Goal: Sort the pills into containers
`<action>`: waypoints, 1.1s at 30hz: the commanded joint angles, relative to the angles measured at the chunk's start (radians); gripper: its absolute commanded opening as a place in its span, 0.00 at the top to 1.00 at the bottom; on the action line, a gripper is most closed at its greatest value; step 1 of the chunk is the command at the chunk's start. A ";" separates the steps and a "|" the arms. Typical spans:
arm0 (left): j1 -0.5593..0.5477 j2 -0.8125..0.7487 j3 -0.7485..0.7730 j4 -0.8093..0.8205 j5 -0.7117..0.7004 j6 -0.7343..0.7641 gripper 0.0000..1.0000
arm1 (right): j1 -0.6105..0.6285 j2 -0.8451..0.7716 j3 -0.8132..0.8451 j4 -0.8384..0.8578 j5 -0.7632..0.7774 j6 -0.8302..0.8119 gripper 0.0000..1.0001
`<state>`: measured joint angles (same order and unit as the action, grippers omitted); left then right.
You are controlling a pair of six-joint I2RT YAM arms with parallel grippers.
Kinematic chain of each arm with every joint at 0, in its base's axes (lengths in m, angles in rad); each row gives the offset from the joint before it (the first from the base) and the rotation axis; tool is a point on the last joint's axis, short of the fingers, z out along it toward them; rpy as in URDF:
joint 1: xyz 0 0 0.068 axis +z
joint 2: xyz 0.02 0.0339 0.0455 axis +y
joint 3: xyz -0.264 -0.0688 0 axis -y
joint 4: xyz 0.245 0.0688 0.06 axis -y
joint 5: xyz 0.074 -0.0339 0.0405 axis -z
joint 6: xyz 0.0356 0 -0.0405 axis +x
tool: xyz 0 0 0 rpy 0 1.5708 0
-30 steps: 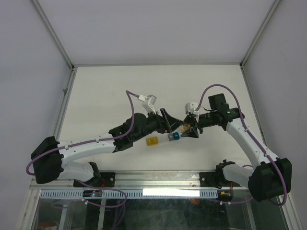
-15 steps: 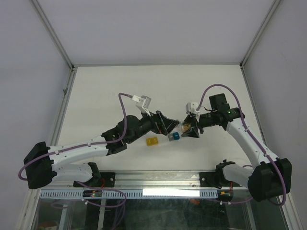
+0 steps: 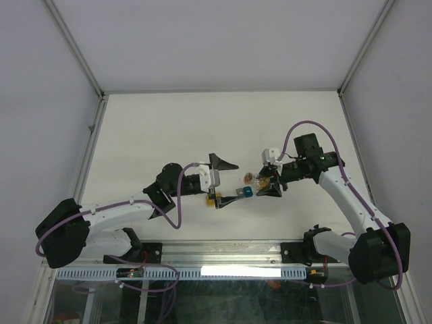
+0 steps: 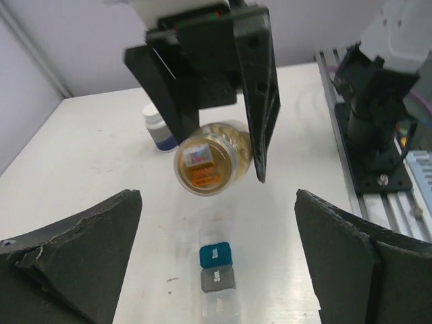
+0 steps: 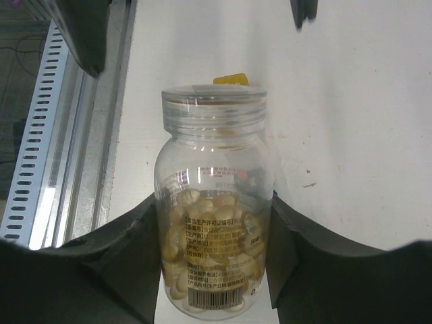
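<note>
Clamping a round clear plastic vial (image 5: 214, 202) from both sides, the right fingers (image 5: 128, 250) are closed on its lower body, with the lid end pointing away from the wrist. The right wrist view shows the vial closely. It has a clear ribbed screw lid, a printed label with a barcode, and pale tan oval pills (image 5: 202, 209) filling about the lower two thirds.

The left fingers (image 4: 74, 250) are spread wide with nothing between them. In the left wrist view the vial hangs tilted, clear of the white desk (image 4: 101, 162), just beyond the far end of the strip of small square plastic pill-box compartments (image 4: 217, 270).

That view shows a blue compartment (image 4: 216, 255), a grey one touching it on the near side, and clear ones at either end. It also shows a small dark bottle with a white cap (image 4: 156, 128) standing upright on the desk behind the vial, which the other views do not show.

The top view places the strip on the desk between the two arms and shows a yellow compartment (image 3: 214, 200) at its left end. The right wrist view shows only a yellow corner behind the lid. From above, one left finger overlaps the strip between yellow and blue, but it is well above the strip and does not touch it.
</note>
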<state>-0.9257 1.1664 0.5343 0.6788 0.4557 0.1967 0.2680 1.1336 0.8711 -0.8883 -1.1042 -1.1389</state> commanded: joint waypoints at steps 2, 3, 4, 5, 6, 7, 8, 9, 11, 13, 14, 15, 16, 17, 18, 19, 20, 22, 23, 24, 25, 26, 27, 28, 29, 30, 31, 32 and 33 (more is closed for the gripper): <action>0.037 0.120 0.120 0.005 0.203 0.218 0.01 | -0.004 -0.006 0.028 -0.010 -0.047 -0.048 1.00; 0.045 0.139 0.130 0.014 0.215 0.211 0.01 | -0.004 -0.005 0.028 -0.012 -0.047 -0.050 1.00; 0.049 0.153 0.131 0.029 0.226 0.203 0.01 | -0.003 -0.003 0.027 -0.012 -0.048 -0.050 1.00; 0.050 0.162 0.131 0.047 0.231 0.196 0.01 | -0.002 -0.001 0.027 -0.012 -0.047 -0.050 1.00; 0.049 0.172 0.131 0.064 0.225 0.183 0.01 | 0.000 0.001 0.028 -0.012 -0.047 -0.050 1.00; 0.051 0.180 0.129 0.078 0.220 0.172 0.01 | 0.002 0.003 0.028 -0.012 -0.045 -0.051 1.00; 0.051 0.189 0.128 0.091 0.208 0.163 0.02 | 0.004 0.004 0.028 -0.012 -0.043 -0.051 1.00; 0.052 0.197 0.130 0.104 0.199 0.155 0.02 | 0.006 0.005 0.028 -0.011 -0.041 -0.051 1.00; 0.057 0.212 0.140 0.112 0.193 0.140 0.05 | 0.010 0.007 0.028 -0.012 -0.040 -0.051 1.00; 0.062 0.226 0.161 0.097 0.208 0.131 0.10 | 0.012 0.008 0.027 -0.012 -0.040 -0.051 1.00; 0.063 0.233 0.176 0.083 0.219 0.127 0.12 | 0.012 0.009 0.027 -0.012 -0.039 -0.051 1.00; 0.064 0.239 0.186 0.073 0.230 0.125 0.14 | 0.012 0.009 0.028 -0.012 -0.038 -0.051 1.00; 0.065 0.245 0.197 0.064 0.237 0.119 0.17 | 0.013 0.009 0.027 -0.012 -0.039 -0.051 1.00; 0.066 0.251 0.208 0.055 0.240 0.114 0.20 | 0.014 0.009 0.027 -0.012 -0.036 -0.051 1.00; 0.067 0.255 0.215 0.050 0.239 0.109 0.22 | 0.013 0.009 0.028 -0.012 -0.037 -0.051 1.00; 0.070 0.255 0.223 0.043 0.240 0.103 0.24 | 0.013 0.011 0.027 -0.011 -0.035 -0.051 1.00; 0.073 0.256 0.228 0.038 0.244 0.098 0.25 | 0.013 0.012 0.026 -0.010 -0.035 -0.051 1.00; 0.077 0.256 0.235 0.039 0.252 0.089 0.27 | 0.013 0.012 0.028 -0.010 -0.034 -0.051 1.00; 0.080 0.283 0.240 0.037 0.255 0.086 0.30 | 0.013 0.012 0.027 -0.010 -0.034 -0.051 1.00; 0.081 0.289 0.245 0.033 0.256 0.083 0.32 | 0.013 0.012 0.028 -0.011 -0.033 -0.051 1.00; 0.083 0.292 0.251 0.025 0.256 0.080 0.34 | 0.013 0.012 0.027 -0.011 -0.034 -0.050 1.00; 0.084 0.294 0.257 0.018 0.259 0.078 0.37 | 0.013 0.012 0.027 -0.011 -0.033 -0.050 1.00; 0.087 0.297 0.260 0.014 0.262 0.074 0.39 | 0.013 0.013 0.028 -0.009 -0.034 -0.050 1.00; 0.088 0.299 0.264 0.010 0.269 0.071 0.40 | 0.013 0.013 0.027 -0.011 -0.033 -0.050 1.00; 0.088 0.301 0.266 0.007 0.275 0.070 0.41 | 0.013 0.012 0.028 -0.010 -0.033 -0.050 1.00; 0.091 0.303 0.267 0.003 0.281 0.068 0.44 | 0.014 0.014 0.028 -0.011 -0.033 -0.050 1.00; 0.091 0.304 0.269 0.000 0.284 0.067 0.49 | 0.014 0.013 0.028 -0.011 -0.033 -0.051 1.00; 0.092 0.303 0.270 -0.003 0.286 0.062 0.54 | 0.013 0.013 0.028 -0.010 -0.031 -0.049 1.00; 0.093 0.303 0.270 -0.002 0.290 0.059 0.58 | 0.014 0.013 0.027 -0.011 -0.032 -0.049 1.00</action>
<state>-0.8555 1.4696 0.7521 0.6548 0.7422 0.2565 0.2745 1.1534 0.8711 -0.8894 -1.0809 -1.1725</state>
